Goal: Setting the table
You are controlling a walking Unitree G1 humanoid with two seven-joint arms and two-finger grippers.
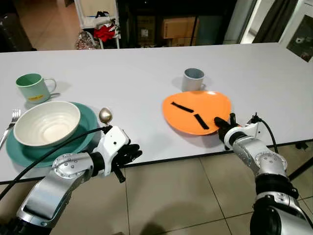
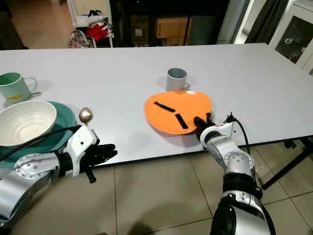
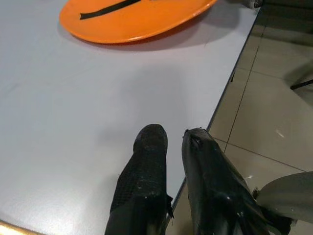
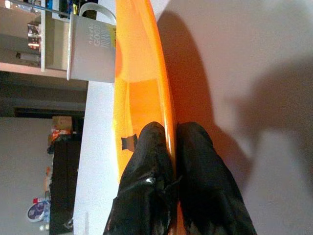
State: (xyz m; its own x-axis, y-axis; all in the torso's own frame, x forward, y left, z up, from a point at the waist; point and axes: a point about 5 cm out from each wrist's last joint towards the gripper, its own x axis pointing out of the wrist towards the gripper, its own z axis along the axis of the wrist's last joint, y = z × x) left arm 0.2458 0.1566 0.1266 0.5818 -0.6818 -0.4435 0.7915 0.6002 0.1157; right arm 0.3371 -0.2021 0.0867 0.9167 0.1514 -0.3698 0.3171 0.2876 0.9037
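right gripper (image 1: 220, 124) fingers pinching orange plate (image 1: 195, 110) rim, centre-right of surface (image 1: 137, 73) | left gripper (image 1: 128, 154) fingers nearly together, gripping nothing, lower left, hanging over edge

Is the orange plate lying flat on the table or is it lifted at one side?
Lifted at the near side: the right gripper pinches the orange plate rim, which casts a shadow on the table.

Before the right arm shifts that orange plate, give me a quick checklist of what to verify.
1. Right tool clamped on the orange plate rim: ok, one finger above, one below.
2. Plate resting flat on the table: not ok.
3. Grey mug close behind the plate: not ok.
4. Black strips loose or stuck on the plate: cannot tell.
5. Left tool away from the plate, at the table edge: ok.
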